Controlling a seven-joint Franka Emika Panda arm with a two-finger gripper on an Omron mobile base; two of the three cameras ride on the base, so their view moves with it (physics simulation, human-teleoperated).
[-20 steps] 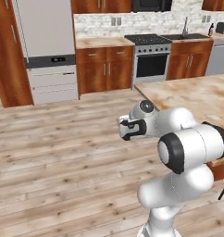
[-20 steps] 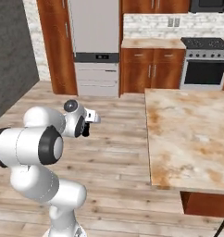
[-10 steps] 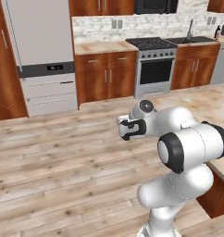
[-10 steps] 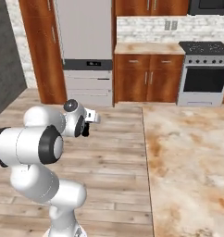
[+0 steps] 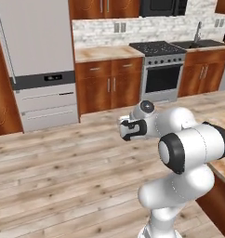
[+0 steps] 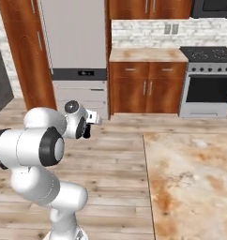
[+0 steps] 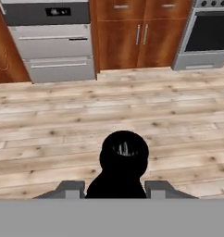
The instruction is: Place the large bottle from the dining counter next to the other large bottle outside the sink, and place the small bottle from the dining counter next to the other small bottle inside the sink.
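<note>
my own fingers (image 7: pixel 70 187) hide the lower body of the small bottle (image 7: pixel 123 157) in the hand view; only its dark top shows. the dining counter (image 6: pixel 190 183) runs off the right and bottom edges. the sink (image 5: pixel 205 44) is far off, too small to see inside. the fridge (image 5: pixel 37 60) is cut at the top.

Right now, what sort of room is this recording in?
A home kitchen, rendered rather than real. A steel fridge stands beside wooden cabinets, next to them a stove, and a marble island stands on the plank floor.
</note>
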